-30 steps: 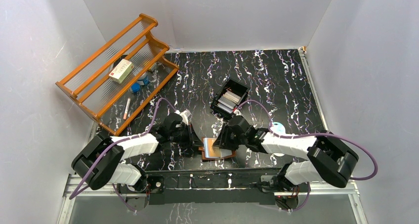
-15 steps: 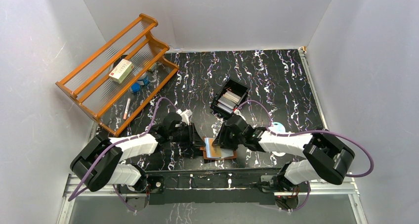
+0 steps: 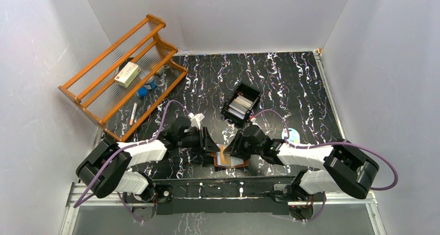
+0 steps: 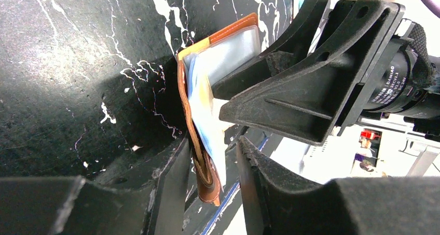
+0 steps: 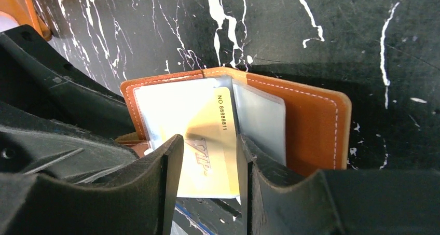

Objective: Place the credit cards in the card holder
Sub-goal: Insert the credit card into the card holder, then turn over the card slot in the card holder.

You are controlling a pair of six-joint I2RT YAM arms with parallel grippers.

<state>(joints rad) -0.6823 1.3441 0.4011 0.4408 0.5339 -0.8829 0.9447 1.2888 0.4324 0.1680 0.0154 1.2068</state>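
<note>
The brown leather card holder (image 3: 229,159) lies open near the table's front edge, between my two grippers. An orange-gold card (image 5: 207,141) marked VIP sits partly in a clear sleeve of the holder (image 5: 311,126), its near end sticking out. My right gripper (image 5: 210,141) is open, and the card shows face-up between its fingers; it also shows in the top view (image 3: 236,151). My left gripper (image 4: 211,144) is open and straddles the holder's raised edge (image 4: 200,157): one finger is against the leather, the other a little off the sleeve. More cards stand in a black tray (image 3: 241,104).
An orange wooden rack (image 3: 122,77) with a white box and small items stands at the back left. A small pale blue object (image 3: 292,135) lies beside my right arm. The table's front edge and metal frame are just in front of the holder. The right gripper's body (image 4: 311,79) is close to my left fingers.
My left gripper has risen a little at the holder's left edge. The right gripper has stayed about where it was, and so has the holder.
</note>
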